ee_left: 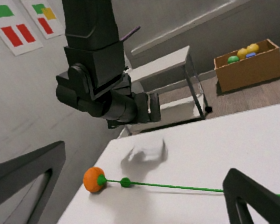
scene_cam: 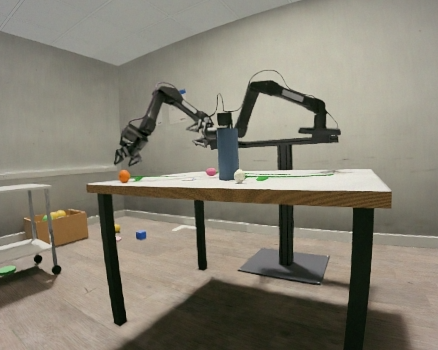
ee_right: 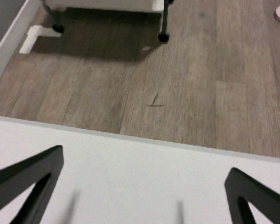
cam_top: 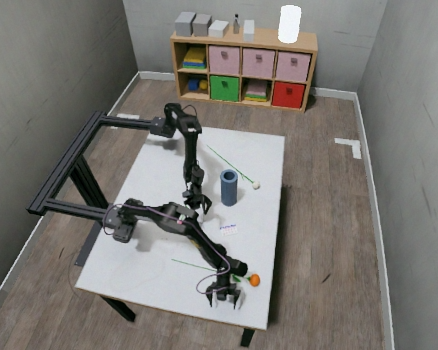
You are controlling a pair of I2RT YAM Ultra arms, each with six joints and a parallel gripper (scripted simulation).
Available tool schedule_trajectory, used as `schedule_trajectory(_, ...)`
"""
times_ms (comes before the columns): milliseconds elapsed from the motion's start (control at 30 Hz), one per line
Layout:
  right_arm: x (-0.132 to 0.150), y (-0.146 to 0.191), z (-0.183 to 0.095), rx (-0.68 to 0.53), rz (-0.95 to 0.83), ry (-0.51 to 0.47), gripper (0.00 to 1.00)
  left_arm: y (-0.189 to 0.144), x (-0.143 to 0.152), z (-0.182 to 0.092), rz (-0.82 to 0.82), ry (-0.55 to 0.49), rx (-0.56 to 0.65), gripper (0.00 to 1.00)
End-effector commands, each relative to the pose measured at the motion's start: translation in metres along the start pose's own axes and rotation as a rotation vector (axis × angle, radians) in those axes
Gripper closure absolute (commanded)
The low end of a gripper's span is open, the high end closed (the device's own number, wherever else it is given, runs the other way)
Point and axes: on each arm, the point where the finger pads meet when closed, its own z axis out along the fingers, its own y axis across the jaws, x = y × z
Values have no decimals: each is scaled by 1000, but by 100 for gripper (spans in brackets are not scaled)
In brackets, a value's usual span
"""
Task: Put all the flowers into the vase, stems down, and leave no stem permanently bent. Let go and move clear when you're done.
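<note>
Top view: blue vase [cam_top: 229, 191] [scene_cam: 228, 154] stands empty; left gripper [cam_top: 198, 206] [scene_cam: 193, 135] [ee_left: 147, 159] and right gripper [cam_top: 223, 306] [scene_cam: 124, 163] [ee_left: 143, 115] [ee_right: 146, 164] gape open.

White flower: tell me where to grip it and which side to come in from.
Take the stem of the white flower between its head and the leaf, coming from above with one finger on each side. It lies flat and thin on the table, so a straight-down pinch across it looks best, and a hold near the head should leave the lower stem free for the vase.
</note>
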Motion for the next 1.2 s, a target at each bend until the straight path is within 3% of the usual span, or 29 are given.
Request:
schedule_trajectory(0,-26,20,-11,-36,38,-22,0,18,-25,8,4,-37,-25,0)
schedule_trajectory(400,-33,29,-17,-55,24,-5,0,39,-39,16,-9,-42,-45,0)
schedule_trajectory(833,-63,52,-39,-107,-5,18,0,76,-66,24,-57,-29,-53,0)
schedule_trajectory(1167,-111,80,-77,-194,-48,44,0,135,-114,27,-127,-17,-71,0)
